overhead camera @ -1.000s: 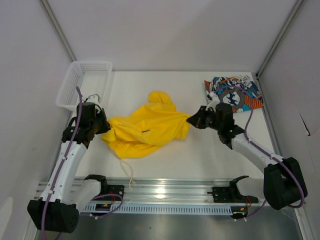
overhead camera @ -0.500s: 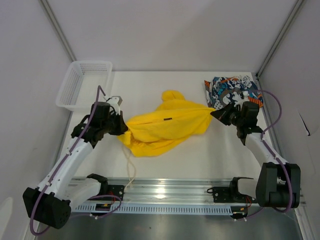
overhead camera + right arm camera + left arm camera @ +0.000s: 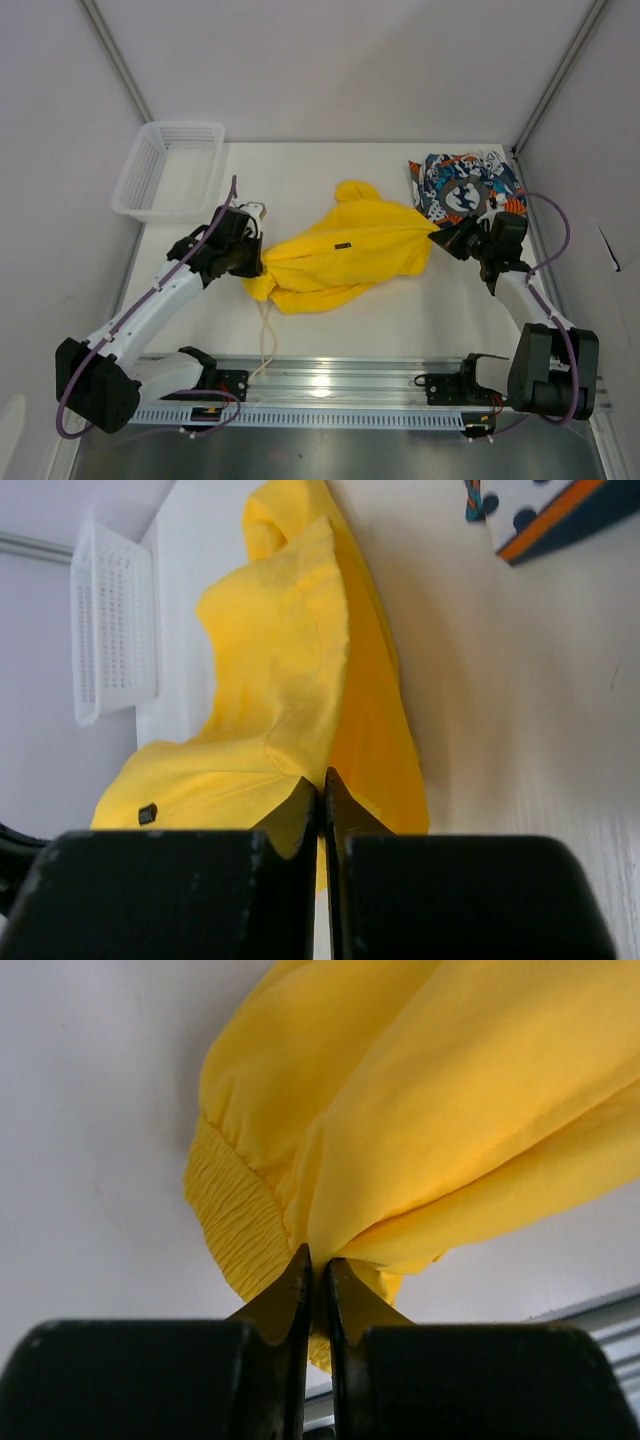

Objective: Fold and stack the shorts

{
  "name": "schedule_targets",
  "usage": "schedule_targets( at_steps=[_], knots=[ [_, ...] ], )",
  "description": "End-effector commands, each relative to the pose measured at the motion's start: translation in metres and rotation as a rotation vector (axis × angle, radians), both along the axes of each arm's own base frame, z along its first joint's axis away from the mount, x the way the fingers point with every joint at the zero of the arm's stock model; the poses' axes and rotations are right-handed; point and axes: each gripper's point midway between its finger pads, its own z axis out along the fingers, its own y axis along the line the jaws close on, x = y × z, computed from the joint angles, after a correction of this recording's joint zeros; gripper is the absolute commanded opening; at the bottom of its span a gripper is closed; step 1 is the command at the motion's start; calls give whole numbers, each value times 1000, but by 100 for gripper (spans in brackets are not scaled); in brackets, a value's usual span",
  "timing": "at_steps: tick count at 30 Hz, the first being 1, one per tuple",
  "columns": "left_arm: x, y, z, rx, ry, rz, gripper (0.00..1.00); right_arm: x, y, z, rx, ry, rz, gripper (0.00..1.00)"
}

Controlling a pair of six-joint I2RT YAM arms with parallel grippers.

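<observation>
The yellow shorts (image 3: 345, 255) hang stretched between my two grippers over the middle of the table, with the white drawstring (image 3: 266, 340) trailing down toward the front rail. My left gripper (image 3: 256, 268) is shut on their left end by the ribbed waistband (image 3: 235, 1225). My right gripper (image 3: 437, 235) is shut on their right end (image 3: 300, 730). The printed shorts (image 3: 465, 185) lie folded at the back right corner, just behind my right gripper; a corner of them shows in the right wrist view (image 3: 540, 520).
A white mesh basket (image 3: 170, 170) stands at the back left, and shows in the right wrist view (image 3: 110, 620). A metal rail (image 3: 330, 385) runs along the front edge. Walls close the table at the back and on both sides.
Both grippers have moved right with the yellow shorts, pulling them out longer between them. The right gripper is now close to the printed shorts.
</observation>
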Motion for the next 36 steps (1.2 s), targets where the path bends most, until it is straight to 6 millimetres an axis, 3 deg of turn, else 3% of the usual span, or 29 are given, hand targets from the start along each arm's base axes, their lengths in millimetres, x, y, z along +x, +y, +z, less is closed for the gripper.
schedule_targets(
  at_steps=[1, 4, 7, 8, 9, 10, 11, 13, 14, 15, 24, 26, 27, 30, 31, 34, 35, 36],
  knots=[
    [14, 40, 2, 189, -28, 171, 11, -2, 2, 4, 10, -54, 19, 0],
    [15, 46, -1, 225, -9, 214, 11, -7, 7, 0, 16, -56, 39, 0],
    [14, 34, 1, 171, -9, 157, 16, -13, 9, -8, -8, -46, 40, 0],
    [12, 29, 2, 145, -6, 135, 23, -13, 7, -12, -18, -35, 27, 0],
    [13, 26, 9, 121, -32, 127, 39, -13, 4, -17, -29, -21, 13, 0],
    [11, 25, 11, 110, -41, 114, 49, -12, 3, -19, -30, -13, 8, 0],
    [10, 23, 15, 89, -52, 107, 69, -11, 2, -20, -31, -8, 5, 0],
    [7, 20, 28, 49, -100, 98, 82, -9, -1, -24, -43, 8, -11, 0],
    [4, 20, 33, 31, -114, 97, 95, -7, -3, -26, -51, 13, -22, 0],
    [4, 20, 37, 25, -124, 97, 97, -8, -3, -27, -51, 15, -22, 0],
    [-14, 10, 21, -50, -14, 131, 99, -5, -14, -34, -91, 33, -84, 0],
    [-17, -8, 32, -181, -25, 119, 99, -4, -16, -34, -96, 33, -94, 0],
    [-23, -9, 25, -202, -9, 131, 99, -3, -17, -33, -97, 31, -98, 0],
    [-29, -18, 34, -331, -19, 187, 99, -2, -19, -32, -103, 31, -106, 0],
    [-35, -19, 26, -345, 5, 198, 99, -2, -20, -32, -103, 32, -110, 0],
    [-39, -28, 32, -447, 6, 214, 99, -2, -20, -32, -103, 32, -115, 0],
    [-45, -29, 19, -458, 40, 220, 99, -2, -20, -32, -102, 33, -115, 0],
    [-46, -31, 20, -481, 40, 228, 99, -2, -21, -32, -102, 33, -117, 0]
  ],
)
